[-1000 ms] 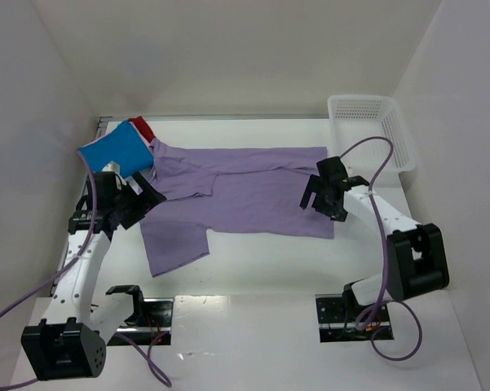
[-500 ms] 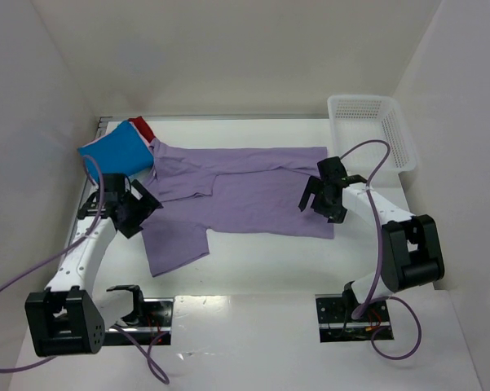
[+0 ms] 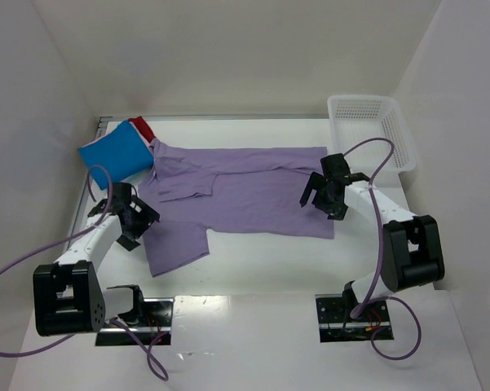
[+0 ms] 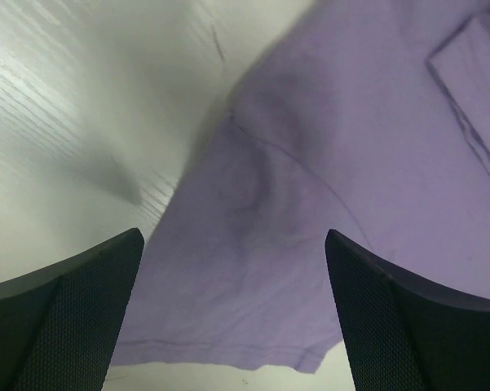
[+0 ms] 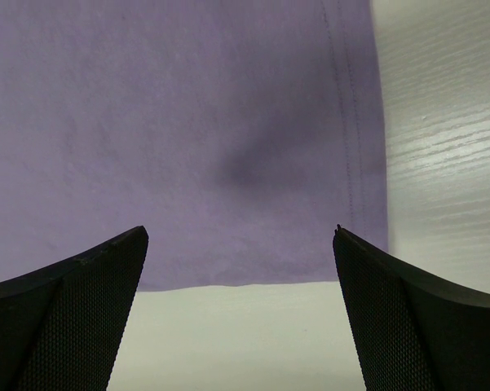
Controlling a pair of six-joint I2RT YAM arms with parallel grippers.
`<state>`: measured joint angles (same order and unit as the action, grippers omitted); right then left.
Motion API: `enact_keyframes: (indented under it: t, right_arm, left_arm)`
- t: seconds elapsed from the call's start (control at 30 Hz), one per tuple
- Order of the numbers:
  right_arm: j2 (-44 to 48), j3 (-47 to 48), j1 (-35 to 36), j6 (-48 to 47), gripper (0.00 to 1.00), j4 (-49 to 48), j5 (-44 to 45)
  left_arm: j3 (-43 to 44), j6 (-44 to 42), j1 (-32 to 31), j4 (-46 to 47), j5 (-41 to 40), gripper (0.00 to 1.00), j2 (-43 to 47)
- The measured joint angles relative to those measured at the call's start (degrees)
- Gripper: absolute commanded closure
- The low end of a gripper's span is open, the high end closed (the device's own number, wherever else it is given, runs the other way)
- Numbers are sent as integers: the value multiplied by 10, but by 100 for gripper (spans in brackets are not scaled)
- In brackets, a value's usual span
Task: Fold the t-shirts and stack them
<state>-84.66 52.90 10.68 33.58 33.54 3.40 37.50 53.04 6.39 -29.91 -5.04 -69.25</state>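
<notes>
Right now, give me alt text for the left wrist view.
The sleeve of a lavender t-shirt lies spread on a pale table. The left gripper hovers over it, black jaws wide open, holding nothing.

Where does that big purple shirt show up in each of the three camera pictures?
Top external: purple shirt spread across the middle of the table.
Left wrist: its sleeve fills the centre and right.
Right wrist: its hemmed corner fills the upper part.
Shared landmark: the white table bordering the cloth.
</notes>
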Motion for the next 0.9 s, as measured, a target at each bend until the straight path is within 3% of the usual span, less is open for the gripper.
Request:
enact_keyframes:
  t: [0.2,0.27,0.33,0.37,0.5,0.9]
  right_arm:
    - [0,9,-5,0,0,0,-2]
    - [0,10,-7,0,0,0,-5]
    - [0,10,-10,0,0,0,-6]
    - [0,11,-12,0,0,0,-7]
    - [0,11,-12,-2,0,0,-8]
    - [0,11,-13,-1,0,7,2]
  left_arm:
    - [-34,14,7,30,-7,0,-18]
    - [-35,14,7,37,-7,4,-17]
    - [-38,13,7,42,-7,10,-17]
    - [-39,12,7,45,-7,20,-17]
    - [-50,11,9,62,-6,44,-15]
    - [-63,12,10,73,4,62,-8]
